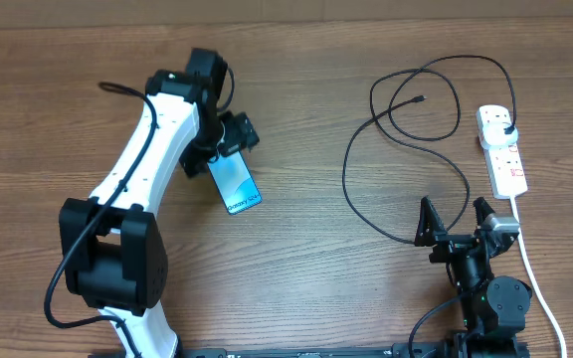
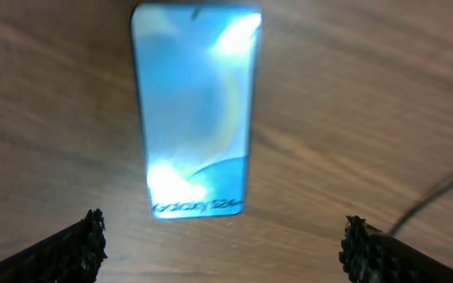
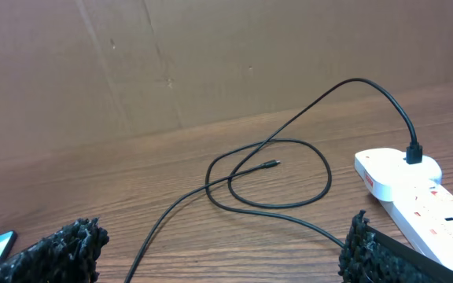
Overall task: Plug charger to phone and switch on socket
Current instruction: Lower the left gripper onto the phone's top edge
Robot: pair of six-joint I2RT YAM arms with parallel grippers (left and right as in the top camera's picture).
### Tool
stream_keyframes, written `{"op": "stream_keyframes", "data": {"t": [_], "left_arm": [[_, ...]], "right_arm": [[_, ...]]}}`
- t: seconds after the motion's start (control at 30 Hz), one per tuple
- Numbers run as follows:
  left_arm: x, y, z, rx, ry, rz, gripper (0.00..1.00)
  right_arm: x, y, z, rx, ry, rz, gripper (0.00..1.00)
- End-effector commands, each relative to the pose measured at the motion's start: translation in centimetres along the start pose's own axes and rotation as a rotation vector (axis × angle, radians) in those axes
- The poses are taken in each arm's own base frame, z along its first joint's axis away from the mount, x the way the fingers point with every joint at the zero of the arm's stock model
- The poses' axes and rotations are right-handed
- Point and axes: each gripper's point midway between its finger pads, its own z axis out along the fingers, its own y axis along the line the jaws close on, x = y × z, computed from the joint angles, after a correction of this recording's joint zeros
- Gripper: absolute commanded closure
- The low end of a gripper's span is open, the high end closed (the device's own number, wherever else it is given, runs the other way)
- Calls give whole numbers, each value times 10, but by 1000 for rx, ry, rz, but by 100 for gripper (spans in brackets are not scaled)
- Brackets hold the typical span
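The phone [image 1: 234, 182] lies flat on the wood table with its light-blue screen up, also in the left wrist view [image 2: 195, 110]. My left gripper [image 1: 229, 139] hovers over the phone, open and empty [image 2: 222, 244]. The black charger cable [image 1: 406, 149] loops on the right; its connector tip [image 1: 421, 98] lies free on the table [image 3: 272, 164], and its plug [image 1: 506, 129] sits in the white power strip [image 1: 501, 151], also in the right wrist view [image 3: 415, 189]. My right gripper [image 1: 456, 221] is open and empty near the front edge [image 3: 222, 248].
The power strip's thick white cord [image 1: 537, 283] runs toward the front right edge, beside my right arm. A brown cardboard wall [image 3: 211, 55] stands behind the table.
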Motion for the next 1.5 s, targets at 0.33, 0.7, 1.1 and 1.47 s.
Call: {"op": "stream_keyframes", "data": {"t": [0.33,0.7,1.1,1.47], "left_arm": [[-14,2,20,-42,11,9,0],[-6,17,48,-145,134,-5,0],[-8,18,71,-149,142,11,1],[-15,21,75,-166,102,7,1]], "right_arm": [[4,-1,1,5,6,-7,0],[4,-1,1,5,6,-7,0],[4,-1,1,5,6,-7,0],[4,-1,1,5,6,-7,0]]}}
